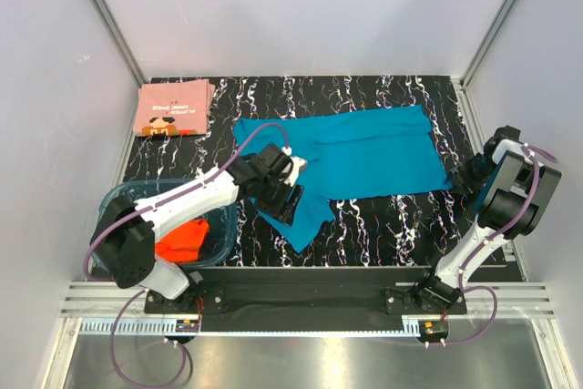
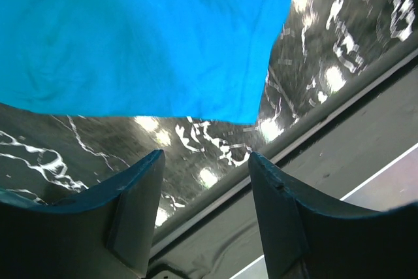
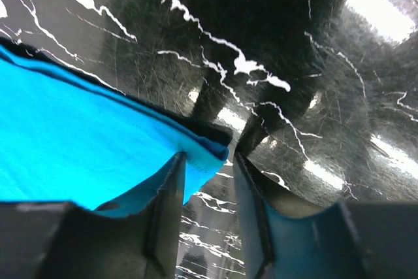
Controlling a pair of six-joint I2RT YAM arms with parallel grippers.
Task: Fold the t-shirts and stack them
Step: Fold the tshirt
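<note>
While your left gripper [image 1: 290,190] hangs over the near left part of the teal-blue t-shirt [image 1: 364,157], its jaws stand wide apart and hold nothing. In its wrist view you see the black marbled table [image 2: 196,138] between the fingers [image 2: 140,194], with the shirt's hem just ahead of them and not touching.

That shirt lies spread flat across the middle of the table, one sleeve pointing toward the near edge under your left arm.

Your right gripper [image 1: 458,179] sits at the shirt's right edge. From its wrist camera you see a narrow gap between the jaws. A doubled corner of the teal cloth [image 3: 85,142] reaches the mouth of that gap, up against one finger [image 3: 166,207]. The angle is poor, but the cloth does not look pinched.

You have the salmon-pink t-shirt [image 1: 173,108] folded at the far left corner, print side up. The orange-red t-shirt [image 1: 182,241] lies crumpled in the clear blue tub [image 1: 226,230] beside your left arm's base.
</note>
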